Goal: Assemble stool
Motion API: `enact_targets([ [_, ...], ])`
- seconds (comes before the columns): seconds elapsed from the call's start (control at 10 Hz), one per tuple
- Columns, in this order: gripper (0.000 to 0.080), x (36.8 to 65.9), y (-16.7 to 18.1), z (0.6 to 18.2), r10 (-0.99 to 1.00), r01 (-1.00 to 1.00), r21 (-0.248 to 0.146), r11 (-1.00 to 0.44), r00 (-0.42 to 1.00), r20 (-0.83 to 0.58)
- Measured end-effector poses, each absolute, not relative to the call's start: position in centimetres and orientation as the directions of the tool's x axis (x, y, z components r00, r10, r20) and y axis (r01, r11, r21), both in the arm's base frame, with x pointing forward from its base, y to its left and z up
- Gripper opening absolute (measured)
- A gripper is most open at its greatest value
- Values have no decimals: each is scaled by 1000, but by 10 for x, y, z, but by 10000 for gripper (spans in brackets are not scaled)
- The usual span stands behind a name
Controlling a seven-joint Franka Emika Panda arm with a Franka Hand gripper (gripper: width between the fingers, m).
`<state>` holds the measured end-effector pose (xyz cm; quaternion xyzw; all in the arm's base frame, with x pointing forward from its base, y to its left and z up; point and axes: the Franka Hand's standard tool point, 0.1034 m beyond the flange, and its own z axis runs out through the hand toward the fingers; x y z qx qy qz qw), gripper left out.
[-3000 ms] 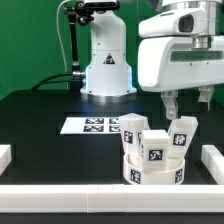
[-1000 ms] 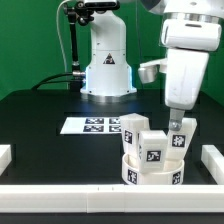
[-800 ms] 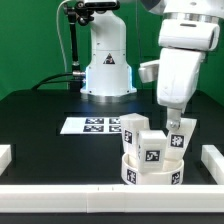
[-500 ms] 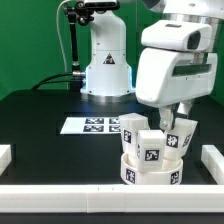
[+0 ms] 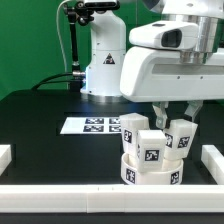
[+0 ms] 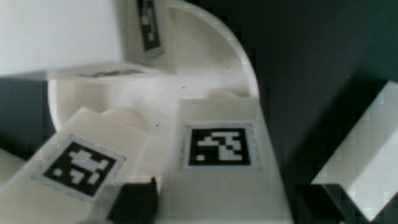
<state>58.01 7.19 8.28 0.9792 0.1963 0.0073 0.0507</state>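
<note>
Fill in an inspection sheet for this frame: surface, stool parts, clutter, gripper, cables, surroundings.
Surface: black table, bordered by white rails.
Job's things: round white seat near the front rail, three tagged legs standing up from it, close together.
Clutter: nothing seen; only the marker board lies flat behind the seat.
Gripper: gripper low over the legs, one dark finger either side of the leg toward the exterior view's right; it is gripping that leg.
Cables: black cable along the post by the robot base.
Surroundings: green backdrop.
</note>
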Motion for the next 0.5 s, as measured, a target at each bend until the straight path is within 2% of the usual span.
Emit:
enact_targets([
  [0.2, 340, 580, 72, 82, 244, 241, 97, -966, 970, 12],
  [0.5, 340, 580, 74, 82, -93, -96, 58, -994, 994, 48],
])
